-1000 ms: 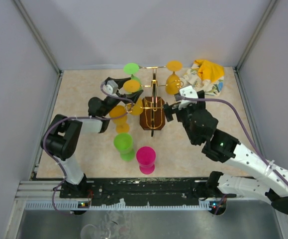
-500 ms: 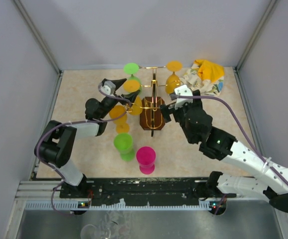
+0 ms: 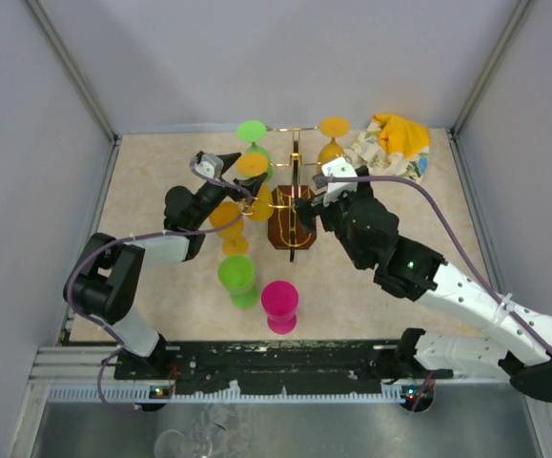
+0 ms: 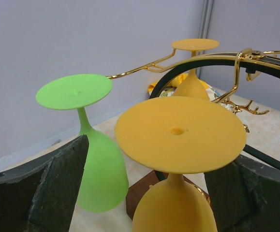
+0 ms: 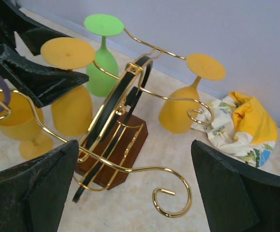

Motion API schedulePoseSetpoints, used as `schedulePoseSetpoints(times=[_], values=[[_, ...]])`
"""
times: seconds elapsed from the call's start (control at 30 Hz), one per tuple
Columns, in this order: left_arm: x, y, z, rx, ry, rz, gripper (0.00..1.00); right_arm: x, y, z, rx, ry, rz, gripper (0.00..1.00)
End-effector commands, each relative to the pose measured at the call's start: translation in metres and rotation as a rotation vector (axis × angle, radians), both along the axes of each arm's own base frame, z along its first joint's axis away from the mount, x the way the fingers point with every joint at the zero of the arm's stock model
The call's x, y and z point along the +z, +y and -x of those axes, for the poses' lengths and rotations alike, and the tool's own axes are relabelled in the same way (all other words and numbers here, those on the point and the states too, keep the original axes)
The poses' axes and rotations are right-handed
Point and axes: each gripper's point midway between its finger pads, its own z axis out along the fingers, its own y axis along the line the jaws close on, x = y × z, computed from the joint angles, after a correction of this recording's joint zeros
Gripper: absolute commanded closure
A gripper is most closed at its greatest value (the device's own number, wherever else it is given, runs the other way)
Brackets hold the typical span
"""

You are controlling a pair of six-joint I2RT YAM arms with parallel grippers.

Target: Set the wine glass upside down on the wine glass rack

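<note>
Wine glass rack [image 3: 293, 205] stands mid-way across the worktop [image 3: 152, 286]. An orange wine glass [image 4: 178, 133] hangs upside down on it, between the wide-open jaws of the left end effector [image 4: 144, 191], not gripped. The right end effector [image 5: 137, 193], also wide open and empty, faces the rack.

Black and white jointed arms [image 3: 466, 298], purple cables [image 3: 390, 178], dark textured tool fingers [image 4: 38, 193]
</note>
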Motion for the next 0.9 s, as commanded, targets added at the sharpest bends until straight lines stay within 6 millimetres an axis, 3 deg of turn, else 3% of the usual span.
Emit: schedulePoseSetpoints(times=[0.0,0.37,0.87], values=[[0.006,-0.001,0.0,0.012,-0.018,0.006,0.0,0.036,0.027,0.004,0.112,-0.046,-0.116,0.01],[0.008,-0.007,-0.01,0.015,-0.036,0.041,0.0,0.045,0.076,0.028,0.387,-0.042,-0.212,0.01],[0.007,-0.012,-0.006,0.044,-0.038,0.033,0.0,0.03,0.107,0.03,0.474,0.009,-0.195,0.01]])
